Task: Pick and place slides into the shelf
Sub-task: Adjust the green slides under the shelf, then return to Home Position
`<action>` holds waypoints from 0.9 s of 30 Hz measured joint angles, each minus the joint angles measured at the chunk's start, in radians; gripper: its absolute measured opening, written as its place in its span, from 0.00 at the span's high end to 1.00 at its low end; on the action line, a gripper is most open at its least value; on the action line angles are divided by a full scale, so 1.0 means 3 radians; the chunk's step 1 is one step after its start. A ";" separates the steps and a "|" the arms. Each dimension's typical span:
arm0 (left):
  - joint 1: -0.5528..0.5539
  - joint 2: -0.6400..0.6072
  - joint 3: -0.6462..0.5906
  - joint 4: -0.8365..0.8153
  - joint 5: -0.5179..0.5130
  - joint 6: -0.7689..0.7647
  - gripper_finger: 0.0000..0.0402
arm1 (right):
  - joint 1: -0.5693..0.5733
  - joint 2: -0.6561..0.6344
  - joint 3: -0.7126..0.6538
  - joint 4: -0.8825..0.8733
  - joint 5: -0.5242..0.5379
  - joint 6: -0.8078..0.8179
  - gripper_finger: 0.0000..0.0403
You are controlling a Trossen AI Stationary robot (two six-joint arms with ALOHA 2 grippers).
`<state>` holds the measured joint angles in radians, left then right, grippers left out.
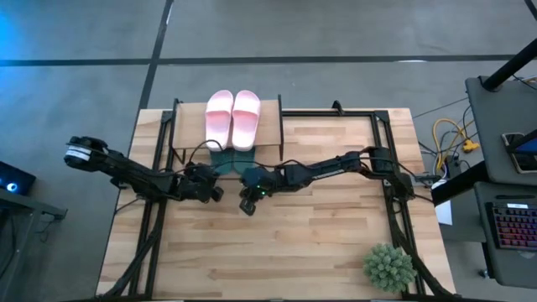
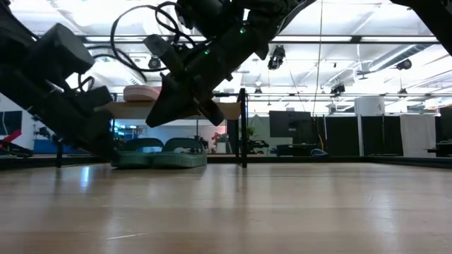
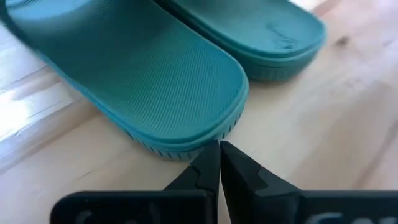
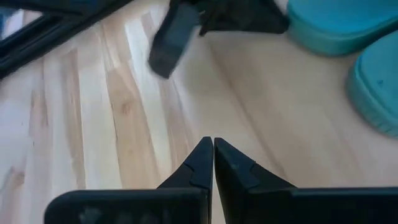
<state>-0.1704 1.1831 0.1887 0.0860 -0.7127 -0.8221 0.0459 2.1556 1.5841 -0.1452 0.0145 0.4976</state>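
Note:
Two pale pink slides (image 1: pixel 232 119) lie side by side, soles down, on the plank top of the shelf (image 1: pixel 268 126). Two teal slides (image 1: pixel 231 159) rest on the table under the shelf, their heel ends sticking out toward the near edge; the low view shows them (image 2: pixel 161 153) flat under the plank. My left gripper (image 1: pixel 216 191) is shut, its tips (image 3: pixel 219 149) right at the left teal slide's heel (image 3: pixel 186 118). My right gripper (image 1: pixel 247 205) is shut and hangs above the bare table (image 4: pixel 213 146), near the right teal slide (image 4: pixel 379 87). My left gripper comes from the left side, slanting down, with its shut fingertips (image 3: pixel 211 155) at the rim of the left teal slide's heel (image 3: pixel 199 142). I cannot tell whether they touch it. The slide lies flat on the table.
The shelf's thin black frame posts (image 2: pixel 244 127) stand either side of the teal slides. A spiky green potted plant (image 1: pixel 389 267) sits at the table's near right corner. Black rails (image 1: pixel 151 218) run along the table's left and right sides. Bare wood lies across the near half.

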 joint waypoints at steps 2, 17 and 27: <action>0.0045 0.0091 -0.0001 0.0066 -0.0003 -0.0023 1.00 | 0.0025 -0.0010 0.0000 -0.0065 0.0033 0.0015 0.98; -0.0485 -0.0729 0.0563 0.0050 0.0937 0.0506 1.00 | 0.0118 -0.0470 0.0000 -0.0272 0.0041 0.0008 0.98; -0.0683 -0.1832 0.1409 -0.0967 0.0456 0.1298 1.00 | 0.0123 -0.1781 -0.0205 -0.1527 0.0016 -0.0456 0.98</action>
<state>-0.3752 0.6334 0.6113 -0.2042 -0.5759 -0.4328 0.0829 1.6213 1.5226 -0.6034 0.0194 0.3609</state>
